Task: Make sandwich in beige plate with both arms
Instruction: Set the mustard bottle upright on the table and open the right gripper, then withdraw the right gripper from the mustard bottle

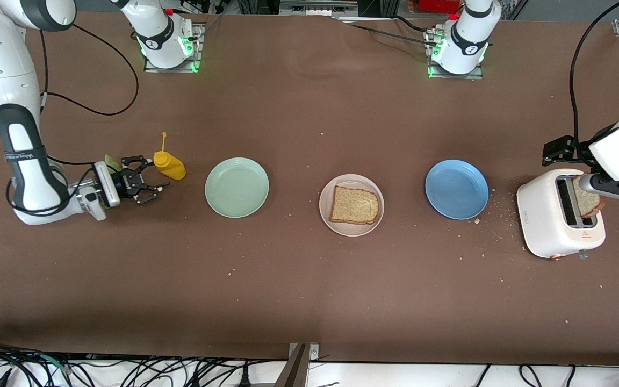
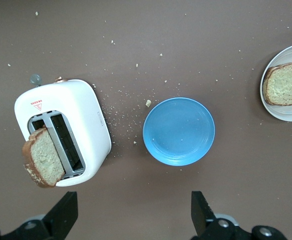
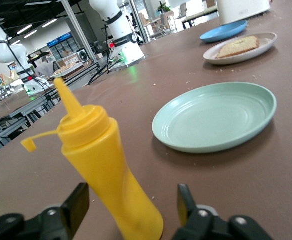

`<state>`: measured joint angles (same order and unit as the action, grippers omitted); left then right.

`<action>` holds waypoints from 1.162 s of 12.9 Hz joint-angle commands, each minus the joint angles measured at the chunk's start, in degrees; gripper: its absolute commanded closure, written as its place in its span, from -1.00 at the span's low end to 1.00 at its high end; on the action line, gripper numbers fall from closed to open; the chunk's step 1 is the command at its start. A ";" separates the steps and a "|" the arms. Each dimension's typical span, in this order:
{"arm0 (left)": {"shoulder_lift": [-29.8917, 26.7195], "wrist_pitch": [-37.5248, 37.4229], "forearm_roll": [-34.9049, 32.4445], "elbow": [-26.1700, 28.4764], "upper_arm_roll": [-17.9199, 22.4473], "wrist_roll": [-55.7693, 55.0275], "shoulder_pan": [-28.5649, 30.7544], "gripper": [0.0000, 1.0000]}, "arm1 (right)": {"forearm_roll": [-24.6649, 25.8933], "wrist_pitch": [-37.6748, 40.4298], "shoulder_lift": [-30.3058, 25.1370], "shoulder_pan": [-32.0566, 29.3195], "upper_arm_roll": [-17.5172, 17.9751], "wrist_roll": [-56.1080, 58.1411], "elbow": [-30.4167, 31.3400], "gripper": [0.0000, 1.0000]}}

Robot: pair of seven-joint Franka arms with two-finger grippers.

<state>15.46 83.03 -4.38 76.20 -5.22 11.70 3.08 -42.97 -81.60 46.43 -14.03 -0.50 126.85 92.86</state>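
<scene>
Beige plate [image 1: 326, 215] at counter middle, between mint plate [image 1: 236, 187] and blue plate [image 1: 456, 188]; one bread slice [image 1: 354, 205] already on it. Second slice [image 1: 586, 200] stands in toaster [image 1: 559, 220] slot, at left arm's end.

Left pincer [image 2: 134, 215] over toaster area, fingers wide apart, holds nothing.

Right pincer [image 1: 151, 189] low beside yellow mustard bottle [image 1: 170, 165], fingers apart, not gripping.

Step in hand, judged: let go of mustard bottle and back right pincer away. Next move needs right pincer drawn back from bottle, fingers open.
</scene>
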 commanded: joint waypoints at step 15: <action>-0.87 -0.85 0.78 0.17 -0.05 -0.10 0.17 -1.00 | 41.96 -2.15 -25.76 11.11 -2.66 -86.19 -13.50 -0.95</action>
<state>15.45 82.71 -4.38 76.20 -5.24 11.70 3.08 -7.06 -81.35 22.79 -6.29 -3.00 48.78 76.94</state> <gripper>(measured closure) 0.000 0.022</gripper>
